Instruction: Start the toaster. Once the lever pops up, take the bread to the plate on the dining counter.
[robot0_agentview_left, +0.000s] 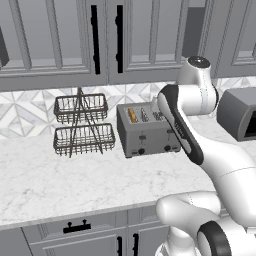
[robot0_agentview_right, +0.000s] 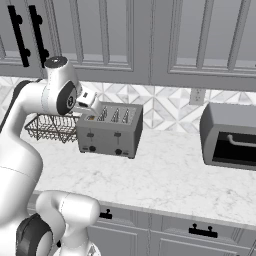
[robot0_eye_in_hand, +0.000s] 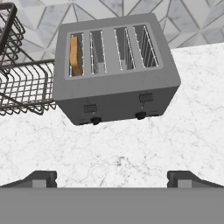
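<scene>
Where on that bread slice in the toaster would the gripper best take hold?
Probably its top edge, from straight above. The bread stands upright in the end slot of the toaster, the one nearest the wire basket. The slot walls cover its lower part, so only the thin upper crust can be pinched, one finger on each flat face.

the toaster at the centre of the hand view looks like matt brushed grey metal, with small glossy black knobs low on its front. the bread in its left slot has a tan, dry-looking face. the table is smooth white marble with grey veins. the wire basket at left of the left base view is thin dark metal. the cabinets above look matt painted grey
</scene>
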